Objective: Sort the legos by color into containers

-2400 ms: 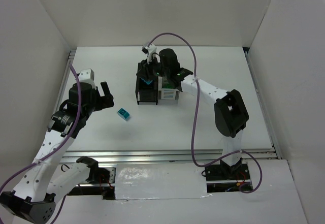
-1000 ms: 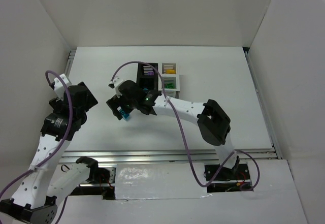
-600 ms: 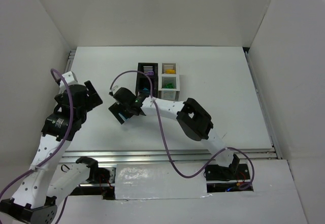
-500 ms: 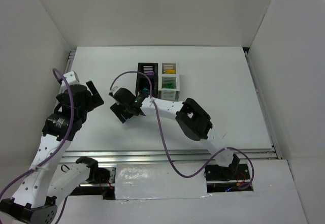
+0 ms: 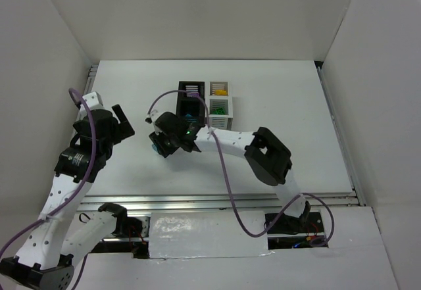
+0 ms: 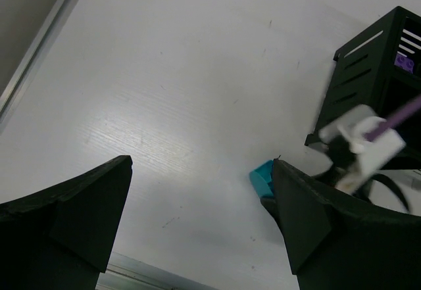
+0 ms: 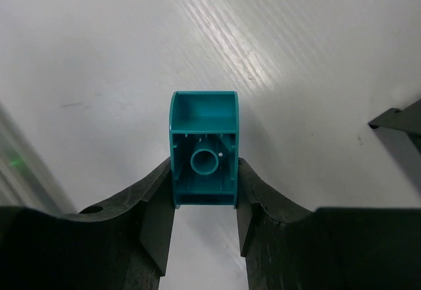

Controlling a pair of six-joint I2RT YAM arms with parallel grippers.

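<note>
White worktop point(image 5: 296, 119) inside a white-walled enclosure; the containers point(image 5: 218, 121), two black and two white, sit clustered toward the far middle. The right gripper point(image 5: 161, 146) is low over the worktop, just off the near-left corner of the containers. Its fingers point(image 7: 155, 219) are pressed against both long sides of a teal brick point(image 7: 204, 146), so the brick is pinched between them. Cannot tell whether the brick is clear of the surface. The left gripper point(image 6: 197, 204) is spread wide and empty, well to the left of the containers and facing the brick. Risk 1: the pinch covers only the near part of the brick, with the rest jutting past the fingertips. Smooth plastic walls could let it pivot or squirt out on the lift or in transit. Risk 2: the target boxes are small and touch each other. Purple legos point(image 5: 191, 93) show in the far-left black box, so a slightly off release would drop teal into the wrong colour. Risk 3: the purple cable point(image 5: 172, 95) loops over the left side of the containers, and swinging the wrist back could snag or nudge them.
</note>
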